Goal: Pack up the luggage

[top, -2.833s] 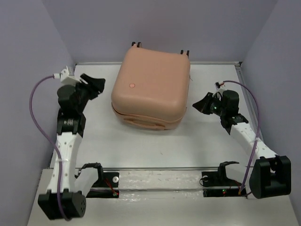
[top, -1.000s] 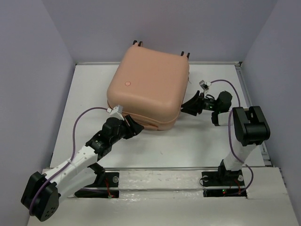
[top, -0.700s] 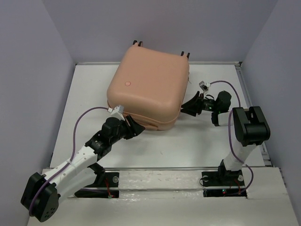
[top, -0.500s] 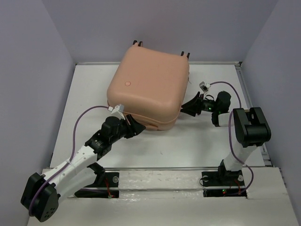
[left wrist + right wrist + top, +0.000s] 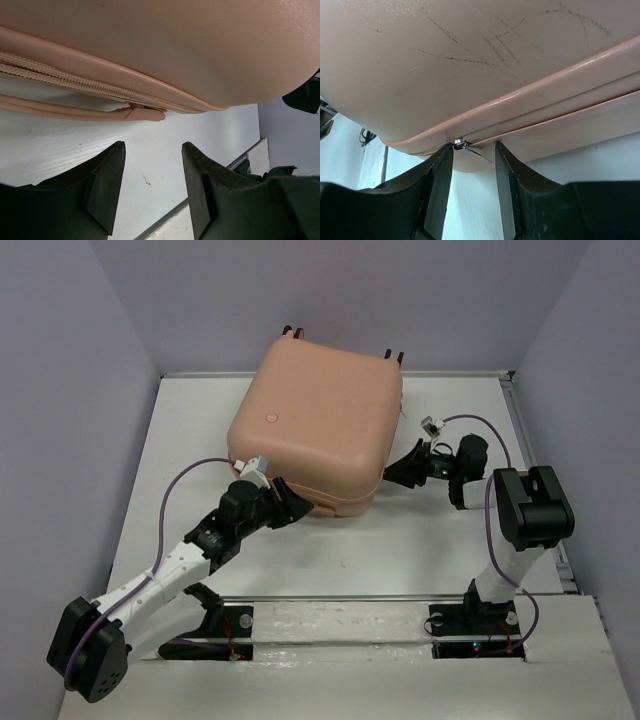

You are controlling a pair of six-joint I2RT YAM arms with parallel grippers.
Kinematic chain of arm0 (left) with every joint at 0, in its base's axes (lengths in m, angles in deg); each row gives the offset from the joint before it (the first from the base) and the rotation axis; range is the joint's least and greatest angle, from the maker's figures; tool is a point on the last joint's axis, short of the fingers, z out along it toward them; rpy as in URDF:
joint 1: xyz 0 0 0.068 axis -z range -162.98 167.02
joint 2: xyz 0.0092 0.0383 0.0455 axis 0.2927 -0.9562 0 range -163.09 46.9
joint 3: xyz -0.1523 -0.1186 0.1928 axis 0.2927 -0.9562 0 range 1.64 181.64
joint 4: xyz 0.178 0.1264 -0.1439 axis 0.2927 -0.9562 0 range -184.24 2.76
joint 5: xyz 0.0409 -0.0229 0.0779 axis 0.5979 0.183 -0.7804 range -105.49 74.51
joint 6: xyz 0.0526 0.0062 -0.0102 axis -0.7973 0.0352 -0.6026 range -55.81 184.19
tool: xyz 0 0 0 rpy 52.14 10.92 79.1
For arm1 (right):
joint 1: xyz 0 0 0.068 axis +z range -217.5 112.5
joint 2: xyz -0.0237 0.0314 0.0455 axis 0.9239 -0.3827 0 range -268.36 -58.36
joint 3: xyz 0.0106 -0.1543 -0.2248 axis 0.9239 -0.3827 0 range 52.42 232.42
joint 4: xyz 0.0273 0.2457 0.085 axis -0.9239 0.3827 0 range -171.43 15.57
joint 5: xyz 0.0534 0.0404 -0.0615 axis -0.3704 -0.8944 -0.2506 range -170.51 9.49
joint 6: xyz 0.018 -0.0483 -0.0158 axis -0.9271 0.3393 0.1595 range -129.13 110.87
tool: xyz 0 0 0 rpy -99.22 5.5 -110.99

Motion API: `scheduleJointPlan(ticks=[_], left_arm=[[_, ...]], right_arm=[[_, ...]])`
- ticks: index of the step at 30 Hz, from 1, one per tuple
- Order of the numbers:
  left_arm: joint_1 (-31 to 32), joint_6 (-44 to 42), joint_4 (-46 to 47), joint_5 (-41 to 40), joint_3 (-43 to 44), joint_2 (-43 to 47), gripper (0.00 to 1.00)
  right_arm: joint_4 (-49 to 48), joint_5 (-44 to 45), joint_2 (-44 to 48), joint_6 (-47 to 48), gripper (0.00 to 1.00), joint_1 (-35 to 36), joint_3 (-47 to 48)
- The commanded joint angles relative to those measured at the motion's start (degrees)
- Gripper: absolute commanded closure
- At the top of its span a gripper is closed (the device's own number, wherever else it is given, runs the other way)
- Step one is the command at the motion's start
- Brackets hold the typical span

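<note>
Luggage (image 5: 320, 420): smooth, faintly glossy hard plastic shell.
Dark scratches (image 5: 495, 45) scuff its side, the zipper (image 5: 75, 80) tape is woven cloth, and the table (image 5: 430, 540) is matt white.

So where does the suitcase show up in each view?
Top external: the suitcase sits upper centre on the table.
Left wrist: the suitcase fills the top, above the left claw.
Right wrist: the suitcase fills the upper half, above the right claw.
Shared landmark: the zipper seam running round its side.
</note>
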Motion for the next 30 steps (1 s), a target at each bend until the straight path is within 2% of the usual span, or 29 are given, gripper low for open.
scheduleJointPlan(ticks=[1, 7, 8, 11, 14, 16, 19, 21, 24, 25, 30], left_arm=[[0.4, -1.0, 3.8, 0.8, 3.5, -1.2, 0.41], [0.4, -1.6, 5.0, 1.2, 4.9, -3.3, 0.41], [0.4, -1.5, 5.2, 1.2, 5.0, -3.4, 0.41], [0.4, -1.4, 5.9, 1.3, 5.0, -3.9, 0.41], [0.4, -1.4, 6.7, 1.3, 5.4, -4.8, 0.42], [0.4, -1.5, 7.5, 1.5, 5.7, -5.9, 0.42], [0.6, -1.7, 9.1, 1.6, 6.3, -7.3, 0.42], [0.7, -2.0, 10.0, 1.6, 7.1, -9.1, 0.42], [1.3, -2.2, 12.5, 1.7, 8.7, -11.8, 0.42], [1.9, -2.1, 13.1, 1.5, 9.1, -12.9, 0.42], [2.9, -1.8, 16.1, 0.7, 10.4, -16.0, 0.43]], right_arm=[[0.7, -0.3, -0.7, 1.9, 0.57, 1.0, 0.9], [0.9, 0.0, -0.1, 2.2, 0.63, 1.0, 0.6], [0.9, -0.1, -0.2, 2.2, 0.68, 1.6, 0.7], [0.7, -0.1, -0.4, 1.7, 0.72, 1.6, 1.0], [0.0, 0.0, -0.5, 1.0, 0.81, 2.1, 1.0], [-0.1, 0.4, 0.2, 0.2, 0.93, 2.1, 0.6], [0.2, 2.6, 4.2, 0.3, 0.93, 2.7, -1.6], [4.1, 6.5, 7.4, 2.5, 0.93, 3.9, -4.5], [19.2, 17.4, 16.5, 10.6, 0.93, 9.0, -7.1], [25.8, 23.8, 20.8, 11.9, 0.93, 12.6, -7.7], [32.1, 35.6, 31.4, 9.0, 0.93, 19.7, -12.7]])
